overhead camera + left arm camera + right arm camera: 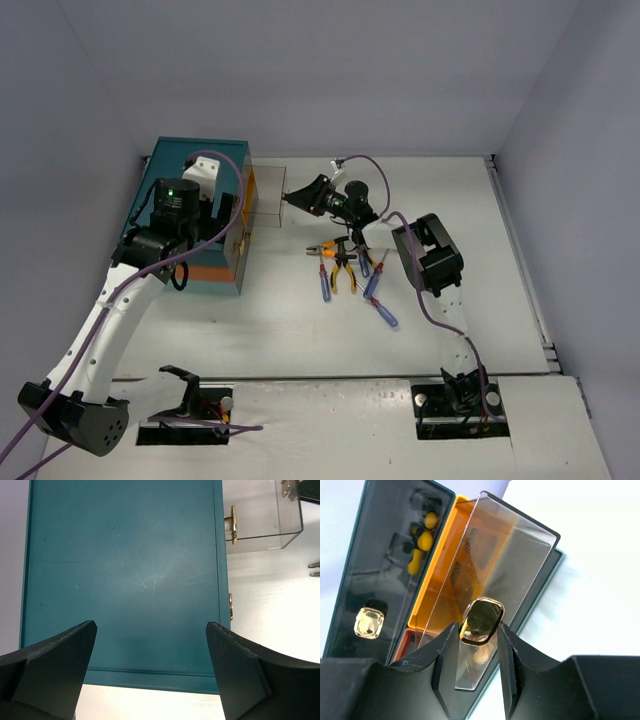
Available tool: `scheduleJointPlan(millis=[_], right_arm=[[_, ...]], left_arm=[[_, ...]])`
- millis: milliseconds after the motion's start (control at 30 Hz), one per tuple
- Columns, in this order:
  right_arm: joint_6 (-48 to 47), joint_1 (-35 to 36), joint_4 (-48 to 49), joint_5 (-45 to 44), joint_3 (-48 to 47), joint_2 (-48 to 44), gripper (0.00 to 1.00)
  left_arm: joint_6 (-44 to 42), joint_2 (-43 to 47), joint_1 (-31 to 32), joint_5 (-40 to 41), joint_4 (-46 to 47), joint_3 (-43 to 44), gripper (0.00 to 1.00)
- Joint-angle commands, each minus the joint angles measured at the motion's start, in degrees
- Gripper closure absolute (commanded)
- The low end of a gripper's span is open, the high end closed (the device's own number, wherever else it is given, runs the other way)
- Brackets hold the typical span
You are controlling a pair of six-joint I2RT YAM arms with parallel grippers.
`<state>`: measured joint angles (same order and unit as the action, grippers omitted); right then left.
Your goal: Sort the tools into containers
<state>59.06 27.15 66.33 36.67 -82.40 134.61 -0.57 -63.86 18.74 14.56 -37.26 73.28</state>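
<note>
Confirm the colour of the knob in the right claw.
Gold knob, clearest in right wrist view.

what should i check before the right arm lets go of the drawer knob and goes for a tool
1. Grip: right gripper shut on the knob, ok.
2. Opening: drawer pulled out of the chest, ok.
3. Room: no tool seen in the drawer, ok.
4. Support: whether the chest holds the drawer's back end, cannot tell.
5. Other arm: left gripper open, holding nothing, over the chest top, ok.
6. Pick: tools lie bunched on the table, not ok for a clean single grasp.
</note>
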Motion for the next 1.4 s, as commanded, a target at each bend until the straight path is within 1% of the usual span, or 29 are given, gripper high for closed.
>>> scheduleJointPlan(millis=[0,900,1000,1067,1133,1167,1200,1300,1367], right_arm=[[-3.07,-2.04,2.84,0.33,0.25,-5.50,0.97],[-4.38,-6.13,2.84,0.69,7.23,-10.12,0.94],[-5.06,-6.23,2.58,1.18,7.25,-10.59,0.87],[-5.81,-6.31,1.40,1.46,7.33,-11.15,0.75],[-7.35,-6.40,0.04,0.99,7.50,-12.11,0.66],[-8.25,-6.65,-1.32,0.71,7.70,-12.42,0.57],[-9.02,-6.86,-2.52,0.45,7.88,-12.84,0.51],[-12.54,-7.59,-7.26,-1.54,8.64,-15.82,0.42],[-16.20,-7.97,-15.04,-3.64,8.87,-17.84,0.38]], left_arm=[[-0.72,-0.12,0.30,0.99,2.36,2.34,0.11],[-0.06,-1.34,0.25,2.14,3.52,2.05,0.11],[-0.05,-1.35,0.30,1.96,3.59,2.10,0.11],[-0.05,-1.35,0.33,1.96,3.59,2.29,0.11],[-0.05,-1.19,0.33,1.72,3.59,2.55,0.11],[-0.05,-1.12,0.27,1.64,3.53,2.63,0.11],[-0.05,-1.04,0.29,1.61,3.51,2.71,0.11],[-0.05,-0.53,0.27,1.13,3.45,3.11,0.11],[-0.05,-0.10,0.33,0.85,3.39,3.40,0.11]])
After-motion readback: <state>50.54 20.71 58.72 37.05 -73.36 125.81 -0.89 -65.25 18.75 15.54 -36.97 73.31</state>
